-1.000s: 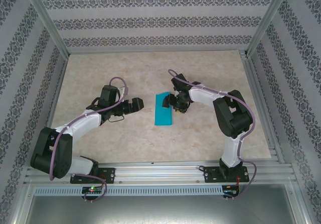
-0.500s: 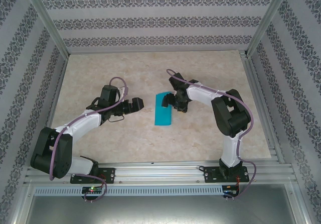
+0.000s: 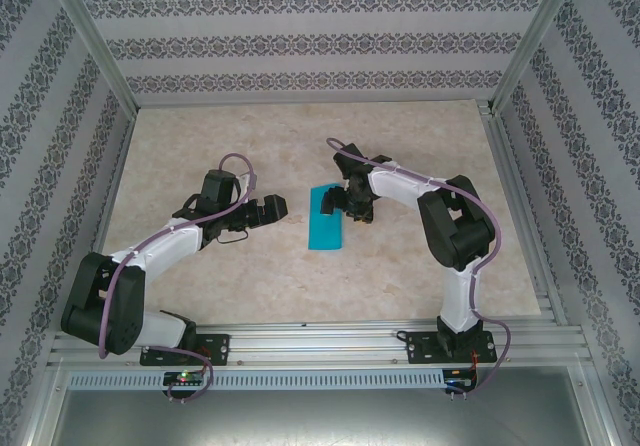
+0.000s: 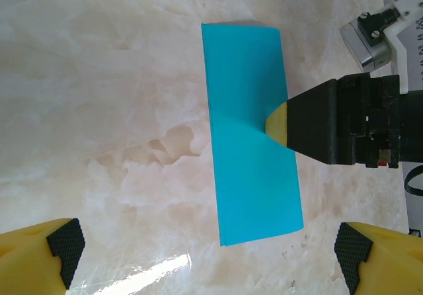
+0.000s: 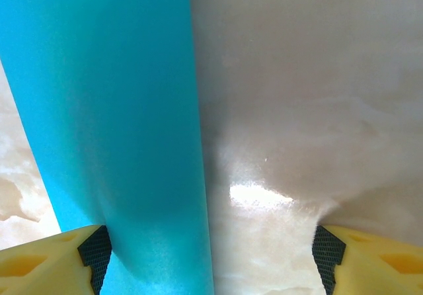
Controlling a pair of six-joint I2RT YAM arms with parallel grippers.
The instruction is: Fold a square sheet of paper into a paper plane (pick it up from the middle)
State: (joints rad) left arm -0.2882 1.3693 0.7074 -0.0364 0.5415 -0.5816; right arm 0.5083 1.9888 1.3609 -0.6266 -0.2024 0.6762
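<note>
Where the marble-patterned table (image 3: pixel 400 266) is bare at mid-field, the turquoise sheet of paper (image 3: pixel 327 221) lies flat, folded to a narrow oblong, between the two arms. Right gripper (image 3: pixel 345 201) sits at the sheet's far right edge, jaws wide apart. One yellow fingertip (image 4: pixel 277 122) touches the paper's face; the other pad (image 5: pixel 328 249) is over bare table. Left gripper (image 3: pixel 272 209) sits near the sheet's left side, apart from it, claw fully spread.
</note>
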